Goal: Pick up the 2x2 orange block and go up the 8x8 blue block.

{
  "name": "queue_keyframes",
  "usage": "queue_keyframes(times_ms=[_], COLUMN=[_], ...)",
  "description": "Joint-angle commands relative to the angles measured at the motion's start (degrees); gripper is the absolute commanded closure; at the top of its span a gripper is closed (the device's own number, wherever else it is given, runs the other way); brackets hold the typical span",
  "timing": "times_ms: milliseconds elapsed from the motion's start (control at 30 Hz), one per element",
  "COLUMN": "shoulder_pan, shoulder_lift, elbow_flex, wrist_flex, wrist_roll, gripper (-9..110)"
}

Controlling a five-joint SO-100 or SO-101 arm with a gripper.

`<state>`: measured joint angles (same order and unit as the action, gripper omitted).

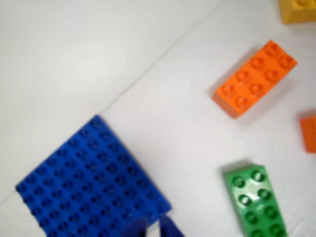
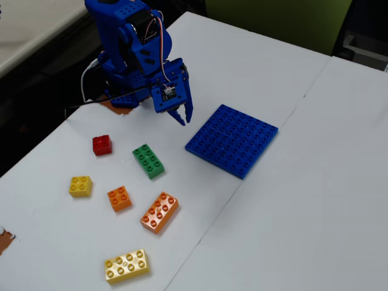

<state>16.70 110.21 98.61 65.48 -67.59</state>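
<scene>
The claw (image 2: pixel 180 115) hangs empty above the white surface (image 2: pixel 291 200), tips pointing down, just off the near-left corner of the 8x8 blue block (image 2: pixel 233 140) as the fixed view shows it. Whether the jaws are parted or pinched together, I cannot tell; the tips look close, nothing between them.

Now the relation that matters: the 2x2 orange block (image 2: pixel 119 198) sits well apart from the claw, down and to the left in the fixed view, beyond the green brick (image 2: pixel 148 160). So the reach, by my reading, has to go away from the baseplate, past that green brick, before anything comes back up onto blue. The block is square, so no long axis to line up with; it sits slightly turned.

Careful, though: the long orange brick (image 2: pixel 159 212) lies just beside the target, an easy mix-up.

The wrist view gives the baseplate studs close up and only an orange sliver (image 1: pixel 309 133) at its right edge, probably the target. Only the fixed view shows it whole.
</scene>
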Motion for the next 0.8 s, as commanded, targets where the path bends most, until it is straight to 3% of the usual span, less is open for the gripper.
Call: queue_keyframes(times_ms=[0, 333, 767], shoulder_pan=[3.9, 16.3, 29.8], shoulder_lift=[-7.7, -22.6, -40.5], elbow_flex=[-14.4, -27.9, -45.8], wrist_flex=[6.7, 12.7, 13.4], wrist_roll=[-8.6, -30.0, -45.8], gripper=[96, 92, 90])
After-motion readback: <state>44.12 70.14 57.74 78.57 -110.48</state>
